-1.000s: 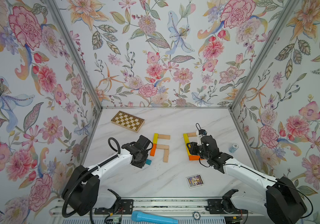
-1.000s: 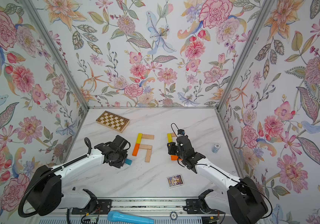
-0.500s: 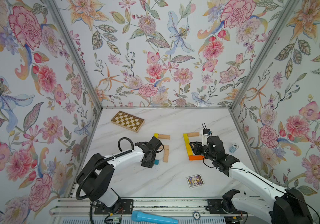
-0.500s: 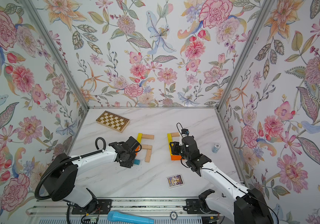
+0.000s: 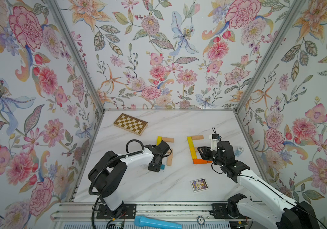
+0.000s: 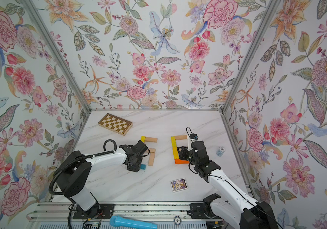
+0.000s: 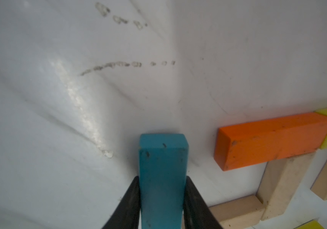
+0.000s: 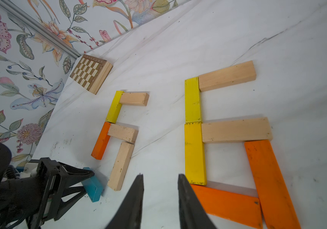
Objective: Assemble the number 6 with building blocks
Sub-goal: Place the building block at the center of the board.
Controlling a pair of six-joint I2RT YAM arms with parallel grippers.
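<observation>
Teal block (image 7: pixel 162 158) is shown clasped between the fingers of the left gripper (image 7: pixel 162 178), low on the marble table (image 8: pixel 238 29) and near the open lower end of an unfinished outline (image 8: pixel 122 132) of yellow, orange and beige planks. The right gripper (image 8: pixel 160 176) is held empty, jaws apart, just beside a closed number 6 (image 8: pixel 194 150) laid from six planks.

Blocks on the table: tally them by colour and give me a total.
Beige blocks: 5
Yellow blocks: 3
Orange blocks: 3
Teal block: 1
Total: 12
</observation>
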